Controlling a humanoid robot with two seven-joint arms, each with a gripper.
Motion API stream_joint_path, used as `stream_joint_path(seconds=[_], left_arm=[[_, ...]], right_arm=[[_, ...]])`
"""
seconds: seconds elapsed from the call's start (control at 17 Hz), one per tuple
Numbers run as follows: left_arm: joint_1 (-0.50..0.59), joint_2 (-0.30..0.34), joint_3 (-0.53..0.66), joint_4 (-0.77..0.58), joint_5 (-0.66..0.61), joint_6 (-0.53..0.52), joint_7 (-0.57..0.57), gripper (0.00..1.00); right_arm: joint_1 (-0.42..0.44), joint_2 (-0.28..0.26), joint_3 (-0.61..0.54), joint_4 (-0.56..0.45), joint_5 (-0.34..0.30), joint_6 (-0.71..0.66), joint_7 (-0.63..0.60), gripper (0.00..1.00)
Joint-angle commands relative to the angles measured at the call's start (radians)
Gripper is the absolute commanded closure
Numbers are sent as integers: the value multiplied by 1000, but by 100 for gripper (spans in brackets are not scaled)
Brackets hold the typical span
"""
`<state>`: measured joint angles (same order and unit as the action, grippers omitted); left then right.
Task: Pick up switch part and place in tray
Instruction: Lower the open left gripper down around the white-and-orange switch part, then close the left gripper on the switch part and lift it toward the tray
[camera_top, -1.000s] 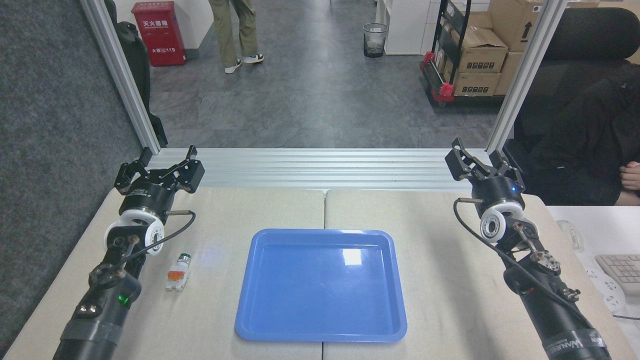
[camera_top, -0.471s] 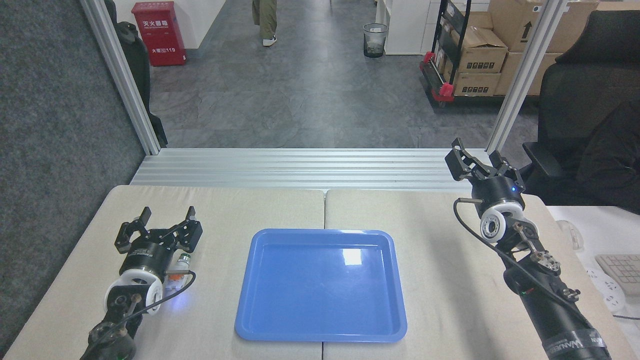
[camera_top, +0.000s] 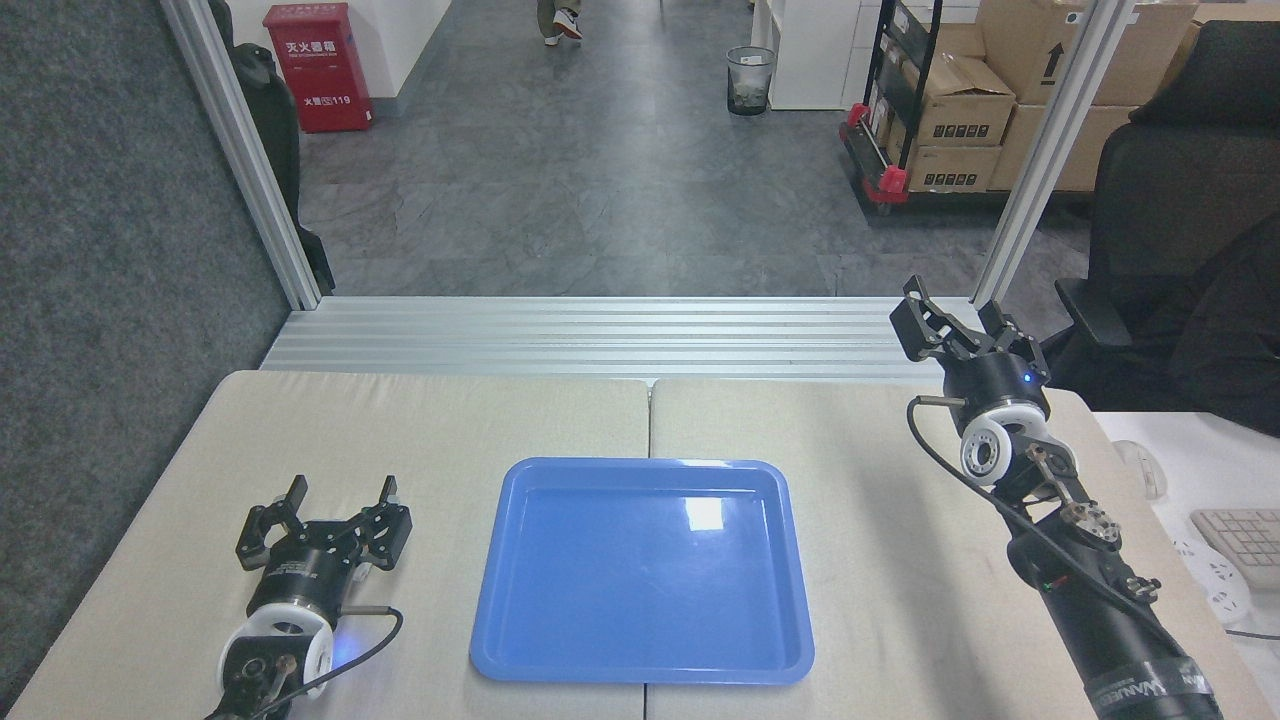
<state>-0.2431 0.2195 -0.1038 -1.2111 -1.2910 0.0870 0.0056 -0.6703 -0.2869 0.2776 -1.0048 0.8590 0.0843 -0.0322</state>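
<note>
The blue tray (camera_top: 640, 590) lies in the middle of the table and holds nothing. My left gripper (camera_top: 342, 493) sits low over the table just left of the tray, its fingers spread open and pointing away from me. The switch part does not show; the left gripper's body covers the spot beside the tray. My right gripper (camera_top: 952, 310) stands open at the table's far right corner, well away from the tray, with nothing between its fingers.
An aluminium rail (camera_top: 620, 335) borders the table's far edge, with slanted posts at both corners. A keyboard (camera_top: 1240, 540) lies on a white desk to the right, behind it a black chair (camera_top: 1190, 230). A person's feet (camera_top: 560, 22) show far off.
My left gripper has drawn back from the far left corner towards me and dropped low over where the switch part lay, hiding it. The right arm has not moved.
</note>
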Motion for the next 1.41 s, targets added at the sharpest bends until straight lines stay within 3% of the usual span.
stream_joint_path(seconds=[0.0,1.12,1.35], left_arm=[[62,-34,7,43,-65,36,10,0],[61,-40,-17,145,-68,25,30,0],[57,-38,-17,140,-117,25,33,46]], right_arm=[[0,0,0,0,0,0,0,1],[-2,0,0,0,0,0,0,1],[0,0,0,0,0,0,2,1]])
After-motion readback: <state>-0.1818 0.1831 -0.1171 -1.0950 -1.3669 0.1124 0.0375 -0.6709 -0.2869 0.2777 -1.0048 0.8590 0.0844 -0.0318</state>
